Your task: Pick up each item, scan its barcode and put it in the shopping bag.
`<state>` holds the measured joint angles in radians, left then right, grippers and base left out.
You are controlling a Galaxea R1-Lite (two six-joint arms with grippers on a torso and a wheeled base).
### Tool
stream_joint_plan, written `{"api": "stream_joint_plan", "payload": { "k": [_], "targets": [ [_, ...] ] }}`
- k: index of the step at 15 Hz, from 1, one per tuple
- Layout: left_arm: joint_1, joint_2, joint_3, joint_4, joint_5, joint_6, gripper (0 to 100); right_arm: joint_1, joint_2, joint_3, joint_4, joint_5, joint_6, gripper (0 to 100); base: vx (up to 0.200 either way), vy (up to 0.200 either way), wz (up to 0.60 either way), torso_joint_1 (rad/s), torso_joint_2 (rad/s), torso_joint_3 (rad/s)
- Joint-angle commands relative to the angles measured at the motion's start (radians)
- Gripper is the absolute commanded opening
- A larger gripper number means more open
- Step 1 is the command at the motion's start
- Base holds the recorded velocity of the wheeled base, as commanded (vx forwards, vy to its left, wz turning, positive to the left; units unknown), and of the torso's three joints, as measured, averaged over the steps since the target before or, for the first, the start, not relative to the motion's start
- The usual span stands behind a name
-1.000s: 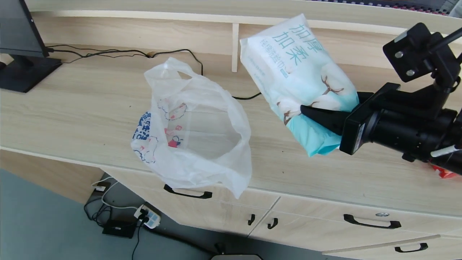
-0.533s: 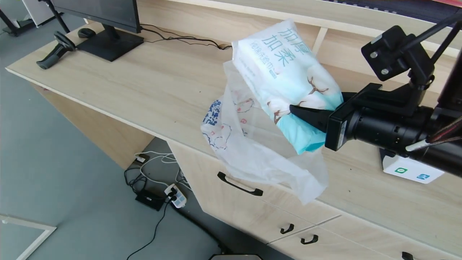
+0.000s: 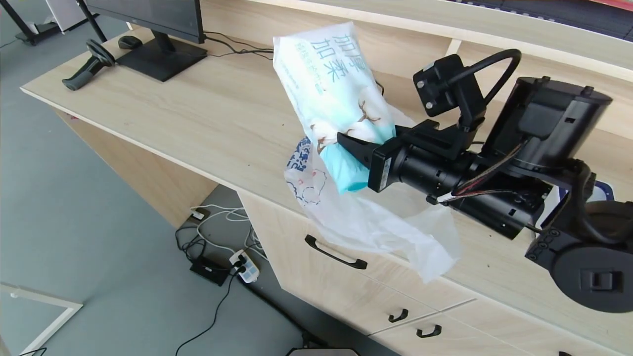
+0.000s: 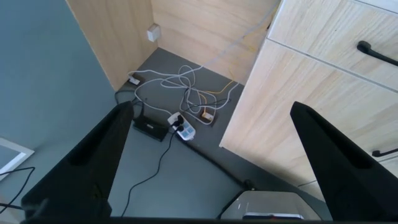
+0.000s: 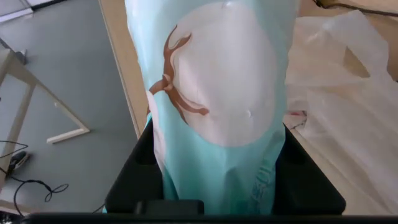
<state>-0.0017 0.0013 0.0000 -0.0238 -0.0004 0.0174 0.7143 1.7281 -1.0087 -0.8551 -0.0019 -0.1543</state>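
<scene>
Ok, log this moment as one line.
right gripper: shut on white-and-teal soft tissue pack above wooden counter | translucent white plastic shopping bag: slumped at counter edge, pack not inside | left gripper: open, over floor

One counter (image 3: 188,113). One pack of tissues (image 3: 331,84), white and teal. One thin plastic shopping bag (image 3: 385,227). One monitor (image 3: 148,15), one mouse (image 3: 127,43) and one handheld barcode scanner (image 3: 86,69). Two robot tools: the right tool (image 3: 353,143) and the left tool (image 4: 211,143). Three drawer handles show on the counter front: one long handle (image 3: 336,252), one small handle (image 3: 398,315) and a second small handle (image 3: 428,330). On the floor (image 3: 99,222) are one white power strip (image 3: 246,265) and one black box (image 3: 210,271). The cables around them are too tangled to count.
</scene>
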Motion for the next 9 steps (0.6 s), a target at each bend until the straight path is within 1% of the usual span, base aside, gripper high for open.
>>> {"api": "stream_joint_plan", "payload": {
  "k": [1,2,3,4,5,8,9],
  "targets": [
    [0.000,0.000,0.000,-0.001,0.000,0.001,100,-0.019,0.030,0.029,-0.002,-0.001,0.001,0,0.000,0.000,0.00,0.000,0.00,0.000],
    [0.000,0.000,0.000,-0.001,0.000,0.002,100,-0.052,0.030,0.056,-0.024,-0.006,-0.011,0,0.000,0.000,0.00,0.000,0.00,0.000],
    [0.000,0.000,0.000,-0.001,-0.001,0.001,100,-0.055,0.028,0.062,-0.025,-0.007,-0.013,0,0.000,0.000,0.00,0.000,0.00,0.000],
    [0.000,0.000,0.000,-0.001,0.000,0.002,100,-0.081,-0.002,0.134,-0.056,-0.009,-0.007,0,0.000,0.000,0.00,0.000,0.00,0.000],
    [0.000,0.000,0.000,-0.001,-0.001,0.001,100,-0.101,-0.007,0.151,-0.059,-0.007,-0.005,0,0.000,0.000,0.00,0.000,0.00,0.000],
    [0.000,0.000,0.000,-0.001,0.000,0.001,100,-0.107,-0.001,0.085,-0.087,-0.012,0.047,0,0.000,0.000,0.00,0.000,0.00,0.000],
    [0.000,0.000,0.000,-0.001,0.000,0.002,100,-0.107,0.018,0.001,-0.084,-0.036,0.048,0,0.000,0.000,0.00,0.000,0.00,0.000]
  ]
}}
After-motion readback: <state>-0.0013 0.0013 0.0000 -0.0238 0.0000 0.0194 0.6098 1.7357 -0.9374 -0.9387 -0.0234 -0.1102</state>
